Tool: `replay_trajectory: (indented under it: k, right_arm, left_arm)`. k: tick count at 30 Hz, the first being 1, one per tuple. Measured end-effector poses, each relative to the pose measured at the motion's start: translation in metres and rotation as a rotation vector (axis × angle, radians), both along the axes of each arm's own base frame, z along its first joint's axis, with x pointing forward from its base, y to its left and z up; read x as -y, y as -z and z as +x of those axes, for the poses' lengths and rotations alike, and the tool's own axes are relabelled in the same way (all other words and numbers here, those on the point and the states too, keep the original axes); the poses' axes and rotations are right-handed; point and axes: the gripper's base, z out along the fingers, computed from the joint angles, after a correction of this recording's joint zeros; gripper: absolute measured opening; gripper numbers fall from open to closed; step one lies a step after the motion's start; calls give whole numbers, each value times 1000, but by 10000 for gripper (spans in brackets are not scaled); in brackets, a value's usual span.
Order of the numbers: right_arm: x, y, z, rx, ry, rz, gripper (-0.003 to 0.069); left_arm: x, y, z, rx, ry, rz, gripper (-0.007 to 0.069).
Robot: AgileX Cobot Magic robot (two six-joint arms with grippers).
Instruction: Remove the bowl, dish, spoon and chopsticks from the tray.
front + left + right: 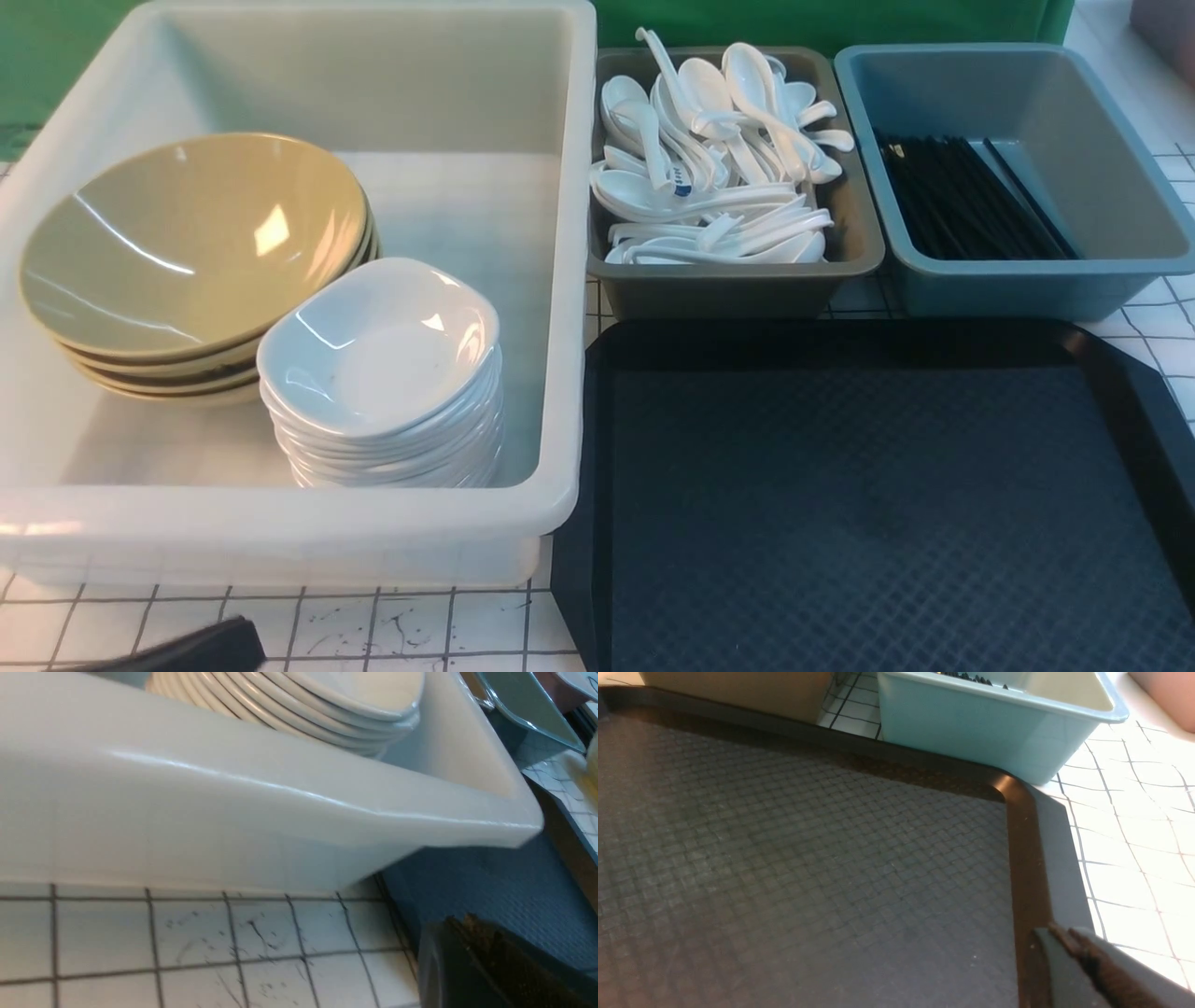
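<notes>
Gridded white table (373, 625) carries tub (280, 523), two bins (738, 289), tray (868, 504).

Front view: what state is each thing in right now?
Tray: bare, nothing on it.
White tub: holds the two stacks.
Bowls: stacked, tilted.
Dishes: stacked beside the bowls.
Grey bin: piled with spoons.
Blue bin: holds chopsticks.
Left gripper: low by the tub, jaws shut.

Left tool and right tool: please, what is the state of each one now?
Left tool: only one dark finger shows, beside the white tub; shut, holding nothing.
Right tool: only a finger tip shows, over the tray rim; cannot be told.
</notes>
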Motion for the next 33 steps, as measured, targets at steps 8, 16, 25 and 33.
replay_trajectory:
  k: [8, 16, 25, 33]
  right_arm:
    - [0, 0, 0, 0, 0, 0, 57]
    - [0, 0, 0, -2, 0, -1, 67]
    - [0, 0, 0, -3, 0, -1, 76]
    - [0, 0, 0, -3, 0, -1, 80]
  left_arm:
    - [-24, 28, 3, 269, -366, -70, -1]
    - [-27, 53, 1, 108, -466, -116, -1]
    - [-26, 52, 1, 92, -465, -171, -1]
    - [-25, 52, 1, 92, -465, -174, -1]
